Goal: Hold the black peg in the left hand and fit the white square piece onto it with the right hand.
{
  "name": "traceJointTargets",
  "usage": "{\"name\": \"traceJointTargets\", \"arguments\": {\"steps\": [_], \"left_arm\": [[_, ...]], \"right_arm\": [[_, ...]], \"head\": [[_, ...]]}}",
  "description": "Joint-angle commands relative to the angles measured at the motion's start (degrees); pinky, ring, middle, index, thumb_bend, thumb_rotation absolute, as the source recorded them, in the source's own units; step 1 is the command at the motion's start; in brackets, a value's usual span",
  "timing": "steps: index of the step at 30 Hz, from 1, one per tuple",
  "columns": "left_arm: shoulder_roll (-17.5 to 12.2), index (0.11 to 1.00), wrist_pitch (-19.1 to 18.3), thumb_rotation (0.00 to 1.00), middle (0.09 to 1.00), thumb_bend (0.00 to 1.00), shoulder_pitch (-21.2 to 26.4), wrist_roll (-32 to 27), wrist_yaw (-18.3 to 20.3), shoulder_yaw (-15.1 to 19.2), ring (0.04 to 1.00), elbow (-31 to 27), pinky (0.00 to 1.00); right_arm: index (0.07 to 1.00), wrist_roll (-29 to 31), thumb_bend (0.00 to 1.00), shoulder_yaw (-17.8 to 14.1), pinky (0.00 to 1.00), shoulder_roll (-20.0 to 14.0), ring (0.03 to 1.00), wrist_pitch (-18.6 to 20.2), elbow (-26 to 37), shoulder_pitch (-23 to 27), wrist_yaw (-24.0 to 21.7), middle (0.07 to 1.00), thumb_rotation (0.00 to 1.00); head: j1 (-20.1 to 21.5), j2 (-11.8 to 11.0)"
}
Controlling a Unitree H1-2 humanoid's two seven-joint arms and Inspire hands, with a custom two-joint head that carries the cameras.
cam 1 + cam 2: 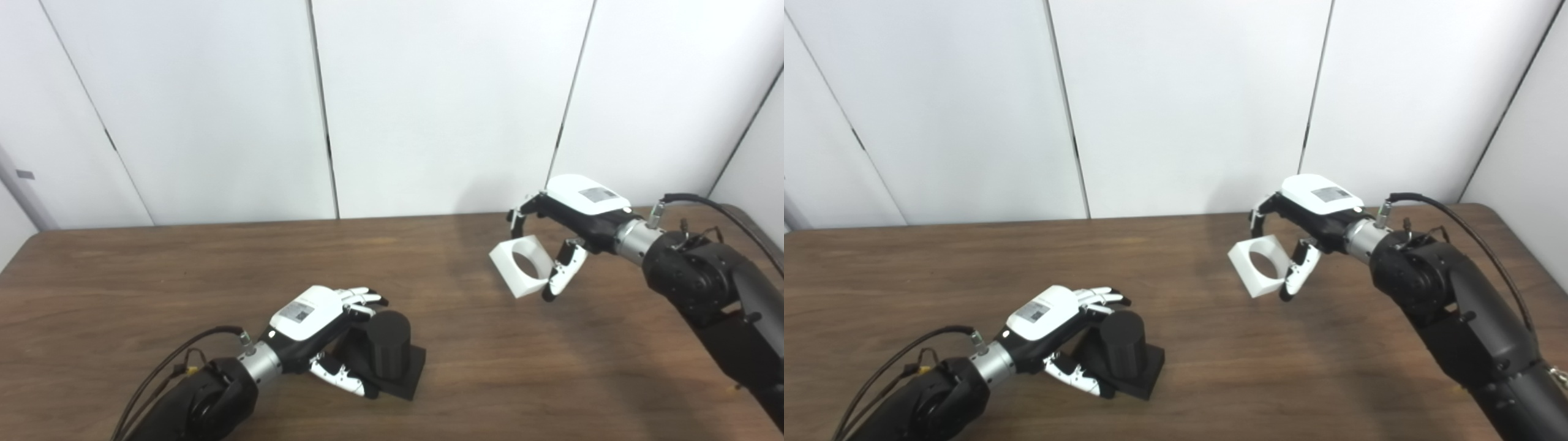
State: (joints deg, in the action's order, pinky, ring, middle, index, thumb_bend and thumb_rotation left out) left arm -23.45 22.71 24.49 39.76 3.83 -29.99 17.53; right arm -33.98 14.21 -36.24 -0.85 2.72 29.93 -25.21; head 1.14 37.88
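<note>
The black peg (389,343), a short round post on a square black base, stands on the wooden table (184,288) at the lower middle. My left hand (318,334) wraps it from the left, fingers behind the post and thumb along the base's front edge. The white square piece (522,267), with a round hole through it, hangs tilted above the table at the right. My right hand (566,236) is shut on it, fingers over its top edge and thumb at its right side. The piece sits well to the right of the peg and higher.
White wall panels (429,104) rise behind the table's far edge. The table's right corner (744,214) curves away behind my right arm. A black cable (171,361) loops off my left wrist.
</note>
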Motion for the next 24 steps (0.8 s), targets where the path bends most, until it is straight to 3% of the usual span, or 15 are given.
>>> {"name": "traceJointTargets", "arguments": {"steps": [1,12,24], "left_arm": [[0.17,0.487,-2.19,0.07,0.876,0.52,-0.57,4.38,2.20,-1.67,0.905,2.10,0.84],[0.93,0.487,-2.55,0.07,0.884,0.52,-0.45,4.72,1.50,-1.80,0.916,2.74,0.85],[0.95,0.487,-3.01,0.07,0.888,0.52,-0.24,4.72,2.56,-2.03,0.922,1.79,0.86]], "right_arm": [[0.477,1.15,0.52,-0.91,0.68,-0.39,0.815,-1.36,2.72,2.70,-0.01,0.754,0.14],[0.478,1.95,0.52,-0.17,0.71,4.32,0.816,1.26,8.60,2.07,-3.42,0.758,0.13],[0.478,1.06,0.52,1.84,0.74,9.67,0.821,1.84,10.54,1.29,-5.06,0.767,0.14]], "head": [[-0.12,0.04],[-0.77,0.24],[-1.32,0.72]]}}
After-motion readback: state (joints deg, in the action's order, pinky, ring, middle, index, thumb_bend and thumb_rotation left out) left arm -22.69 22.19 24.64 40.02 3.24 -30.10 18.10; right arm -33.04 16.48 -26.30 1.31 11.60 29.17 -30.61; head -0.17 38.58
